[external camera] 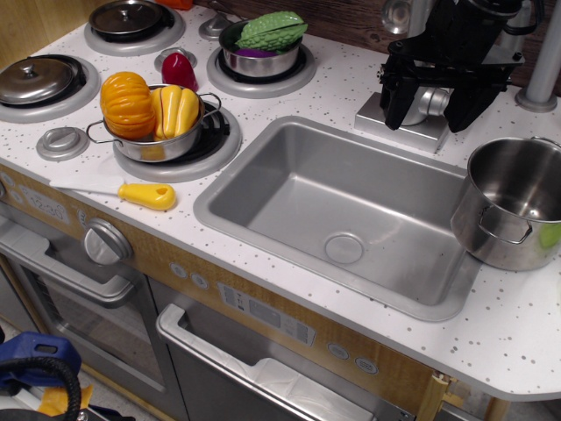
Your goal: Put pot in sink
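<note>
Pot: we see it upright on the counter right of the sink, right side cut off.
Tool: released, jaws apart, empty, top cropped.

The tool is matte black, with two blocky fingers under a boxy body

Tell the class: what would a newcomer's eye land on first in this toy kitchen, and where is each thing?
The grey sink fills the middle of the white counter, bare except for its drain. The shiny pot stands on the counter right of the sink, with the black gripper hanging open behind, holding nothing. At left, a smaller pot of orange and yellow vegetables sits on a burner, a yellow-handled knife in front of it.
</note>
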### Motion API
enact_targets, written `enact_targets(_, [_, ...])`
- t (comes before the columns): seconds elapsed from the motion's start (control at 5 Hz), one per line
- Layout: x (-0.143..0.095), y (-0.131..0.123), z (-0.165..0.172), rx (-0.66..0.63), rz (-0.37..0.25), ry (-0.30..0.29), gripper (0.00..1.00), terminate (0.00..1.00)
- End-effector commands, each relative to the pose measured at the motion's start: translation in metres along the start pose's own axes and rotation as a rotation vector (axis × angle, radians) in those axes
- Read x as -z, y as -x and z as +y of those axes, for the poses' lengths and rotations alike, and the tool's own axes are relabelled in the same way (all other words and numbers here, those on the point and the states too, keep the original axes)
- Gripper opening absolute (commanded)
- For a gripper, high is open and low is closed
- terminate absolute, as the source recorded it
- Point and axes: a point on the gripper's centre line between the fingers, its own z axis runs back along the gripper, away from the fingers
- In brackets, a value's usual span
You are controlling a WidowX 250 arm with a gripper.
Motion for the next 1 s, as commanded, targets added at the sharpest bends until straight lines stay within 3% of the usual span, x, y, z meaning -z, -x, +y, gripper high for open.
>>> enact_targets(0.0, [0.0, 0.0, 0.0, 0.0, 0.0, 0.0, 1.0, 0.0])
enact_targets(0.4, [-0.027, 0.008, -0.011, 0.285, -0.17, 0.121, 1.0, 0.0])
enact_targets(0.8, [-0.036, 0.008, -0.017, 0.36, -0.189, 0.169, 1.0, 0.0])
